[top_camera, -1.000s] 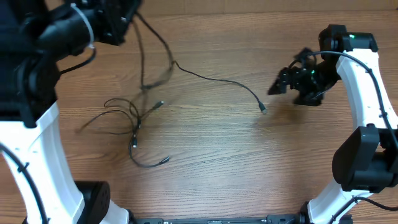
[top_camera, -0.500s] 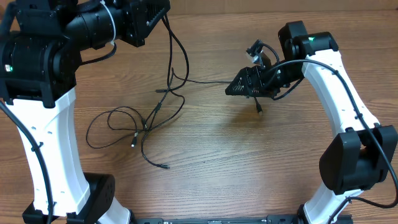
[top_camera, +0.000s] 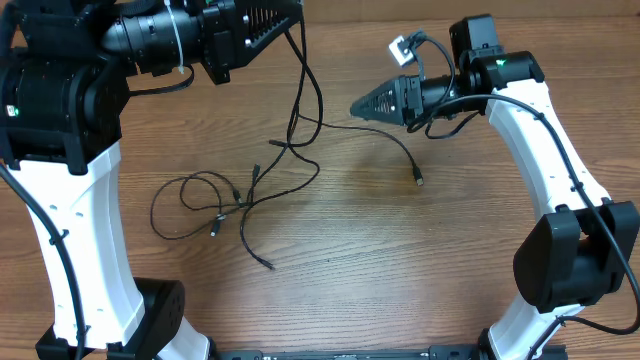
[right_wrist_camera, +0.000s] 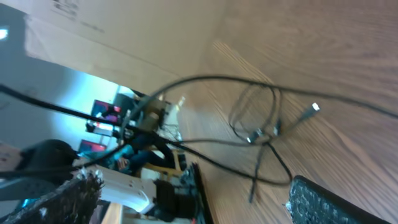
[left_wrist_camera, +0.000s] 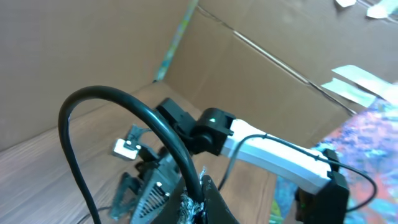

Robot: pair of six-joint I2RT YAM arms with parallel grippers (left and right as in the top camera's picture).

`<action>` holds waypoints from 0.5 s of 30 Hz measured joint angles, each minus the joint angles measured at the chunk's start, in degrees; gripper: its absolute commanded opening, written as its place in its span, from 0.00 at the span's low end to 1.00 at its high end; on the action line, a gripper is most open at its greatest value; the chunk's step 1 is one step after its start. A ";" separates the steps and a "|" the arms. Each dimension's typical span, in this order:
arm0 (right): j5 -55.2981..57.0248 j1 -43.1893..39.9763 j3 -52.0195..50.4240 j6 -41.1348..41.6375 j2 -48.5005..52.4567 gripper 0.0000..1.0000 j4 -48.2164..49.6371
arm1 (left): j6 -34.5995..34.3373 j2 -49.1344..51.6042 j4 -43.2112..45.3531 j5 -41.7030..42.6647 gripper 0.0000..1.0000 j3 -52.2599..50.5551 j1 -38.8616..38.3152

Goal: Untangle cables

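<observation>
The cables (top_camera: pixel 232 203) lie as a loose black tangle left of the table's centre. One strand (top_camera: pixel 303 75) rises from the tangle to my left gripper (top_camera: pixel 288 17), which is raised at the top and shut on it. The left wrist view shows that cord (left_wrist_camera: pixel 163 134) pinched between the left gripper's (left_wrist_camera: pixel 198 200) jaws. Another strand runs right and ends in a plug (top_camera: pixel 418 181) on the table. My right gripper (top_camera: pixel 358 106) hovers open beside the strands and points left. In the right wrist view the cables (right_wrist_camera: pixel 264 127) lie ahead of the right gripper (right_wrist_camera: pixel 199 205), which has nothing between its fingers.
Cardboard walls (left_wrist_camera: pixel 261 68) stand behind the wooden table (top_camera: pixel 400 260). Both arm bases sit at the near edge, the left base (top_camera: pixel 150 320) and the right base (top_camera: pixel 560 290). A thicker black wire (top_camera: pixel 560 100) runs along the right arm.
My left gripper has moved right with its cord, while the tangle stayed about where it was. The right gripper swung in from the right toward the cables and opened wider.
</observation>
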 measured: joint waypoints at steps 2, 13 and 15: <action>-1.03 0.13 0.00 2.08 0.00 0.95 2.05 | -0.13 0.00 1.31 1.40 0.04 0.00 -0.37; -0.96 7.41 0.00 9.97 0.00 0.95 6.82 | -0.33 0.00 3.74 3.67 0.04 0.00 -4.92; -0.35 9.09 0.00 12.59 0.00 0.91 9.09 | -0.33 0.00 3.74 3.32 0.04 0.00 -5.86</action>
